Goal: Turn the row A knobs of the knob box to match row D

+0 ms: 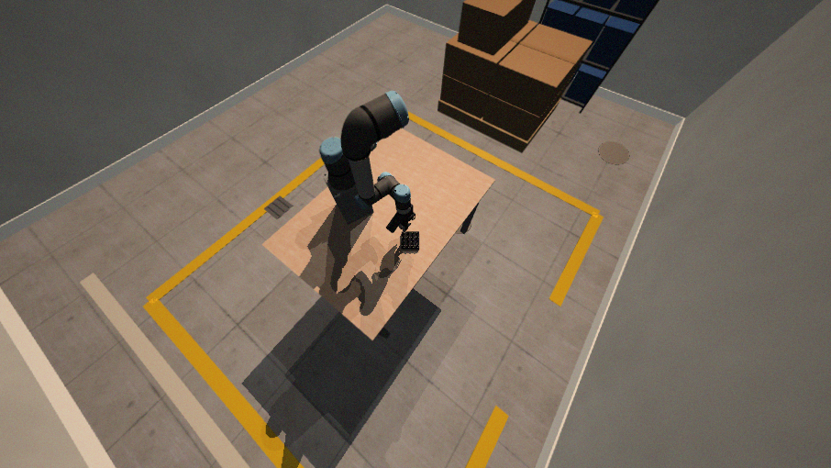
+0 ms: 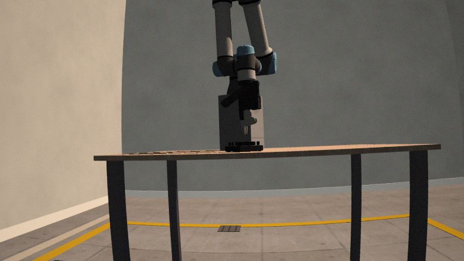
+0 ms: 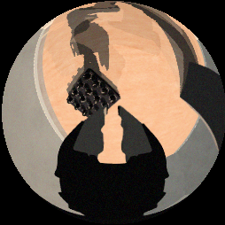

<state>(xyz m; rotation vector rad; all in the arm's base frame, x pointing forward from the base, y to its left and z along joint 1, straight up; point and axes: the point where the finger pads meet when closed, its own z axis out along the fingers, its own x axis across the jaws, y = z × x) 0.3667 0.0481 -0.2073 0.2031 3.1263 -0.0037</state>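
Observation:
The black knob box [image 1: 409, 240] lies flat on the wooden table [image 1: 383, 227] near its right edge. It also shows in the side view [image 2: 244, 147] and in the wrist view [image 3: 93, 93], with its knobs too small and dark to read their marks. My gripper [image 2: 245, 131] points straight down and hangs a little above the box, clear of the knobs. In the wrist view the two fingertips stand almost shut with only a narrow gap, and just the table shows between them. The box lies to the upper left of the fingertips there.
The arm's grey base pedestal [image 2: 240, 121] stands on the table just behind the box. Stacked cardboard boxes [image 1: 508, 70] and a blue rack [image 1: 599, 46] stand on the floor far behind the table. Yellow floor lines [image 1: 572, 255] ring the table.

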